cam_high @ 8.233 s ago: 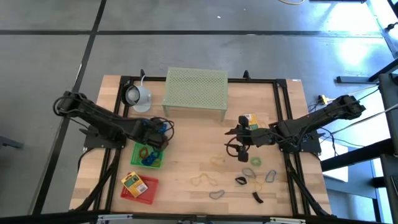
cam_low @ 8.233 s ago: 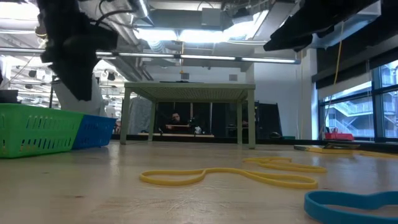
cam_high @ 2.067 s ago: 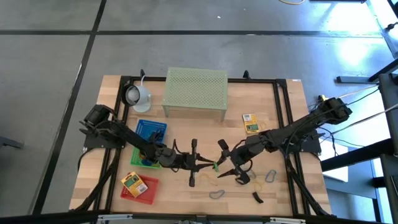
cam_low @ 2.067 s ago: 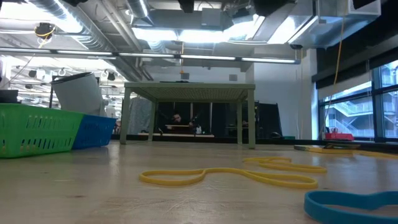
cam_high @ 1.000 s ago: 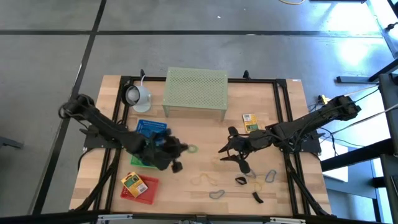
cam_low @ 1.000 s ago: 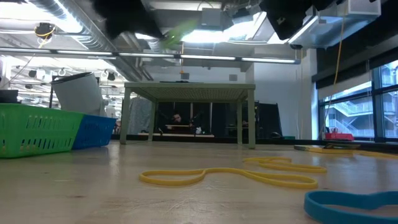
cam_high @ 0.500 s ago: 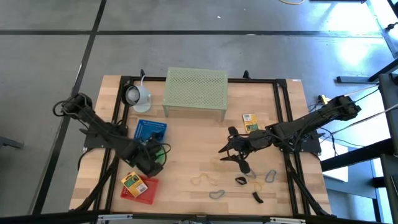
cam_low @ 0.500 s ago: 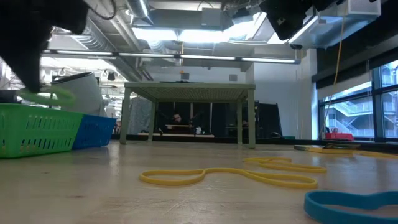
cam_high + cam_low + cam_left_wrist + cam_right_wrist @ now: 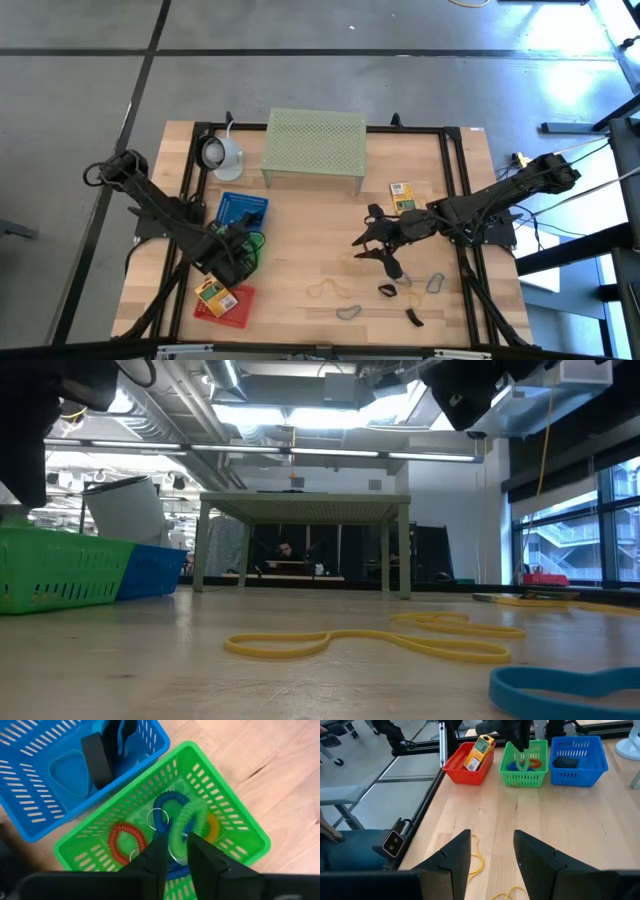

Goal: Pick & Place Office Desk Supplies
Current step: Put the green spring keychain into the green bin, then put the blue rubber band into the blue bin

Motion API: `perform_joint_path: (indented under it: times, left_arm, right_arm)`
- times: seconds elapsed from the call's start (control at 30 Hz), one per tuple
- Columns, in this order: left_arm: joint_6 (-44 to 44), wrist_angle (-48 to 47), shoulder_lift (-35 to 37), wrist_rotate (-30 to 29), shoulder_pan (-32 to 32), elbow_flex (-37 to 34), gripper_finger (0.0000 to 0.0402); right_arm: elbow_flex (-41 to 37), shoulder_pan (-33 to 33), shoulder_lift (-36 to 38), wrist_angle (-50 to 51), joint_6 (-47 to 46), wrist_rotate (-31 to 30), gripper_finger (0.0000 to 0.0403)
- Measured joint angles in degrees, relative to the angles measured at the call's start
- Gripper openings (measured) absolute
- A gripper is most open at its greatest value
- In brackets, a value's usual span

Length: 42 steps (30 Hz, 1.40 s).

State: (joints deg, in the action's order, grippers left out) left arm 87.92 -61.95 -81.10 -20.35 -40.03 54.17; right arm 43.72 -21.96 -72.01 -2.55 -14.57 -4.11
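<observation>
Now the left end effector (image 9: 174,851) hangs over the green basket (image 9: 245,827), fingers slightly parted around a green coil loop (image 9: 186,822) that sits among the red and blue loops inside. Right end effector (image 9: 372,246) waits mid-surface, half open, empty.

Blue loop (image 9: 575,686) cut off below

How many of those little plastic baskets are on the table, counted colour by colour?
Blue basket: 1
Green basket: 1
Red basket: 1
Total: 3
</observation>
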Motion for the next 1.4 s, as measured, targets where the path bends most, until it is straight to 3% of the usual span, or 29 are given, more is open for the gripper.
perform_joint_path:
  times: [0.2, 0.37, 0.5, 0.63, 0.8, 0.9, 1.03, 1.4]
  left_arm:
    - [-0.46, 0.01, 0.00, -0.55, 0.02, 0.00, 0.0118]
    - [-2.60, 0.02, 0.00, -1.28, 0.15, 0.00, 0.0139]
    - [-2.27, 1.19, 0.00, -5.97, 0.15, -0.02, 0.0143]
    - [-3.14, 5.62, 0.00, -14.83, 0.15, -0.02, 0.0141]
    - [-11.80, 15.89, 0.73, -23.35, 0.15, -0.02, 0.0136]
    - [-19.47, 22.82, 1.01, -26.08, 0.15, -0.02, 0.0134]
    - [-28.47, 31.86, 0.98, -27.62, 0.18, -0.02, 0.0134]
    - [-45.08, 47.14, 0.98, -29.32, 1.21, -0.02, 0.0132]
  right_arm:
    - [0.00, -0.11, 0.00, 2.56, -3.15, 0.01, 0.0151]
    - [0.00, -1.39, -0.01, 14.34, -13.03, 0.01, 0.0151]
    - [0.00, -3.38, -1.23, 25.46, -23.54, 0.01, 0.0151]
    - [-0.02, -6.94, -3.45, 29.01, -30.01, 0.01, 0.0151]
    - [-0.02, -12.43, -7.06, 29.66, -28.50, 0.37, 0.0151]
    - [-0.02, -14.96, -9.26, 31.89, -24.28, -2.60, 0.0151]
    - [-0.02, -16.37, -12.53, 34.44, -22.03, -6.50, 0.0151]
    - [-0.02, -15.26, -18.75, 33.71, -17.24, -4.40, 0.0151]
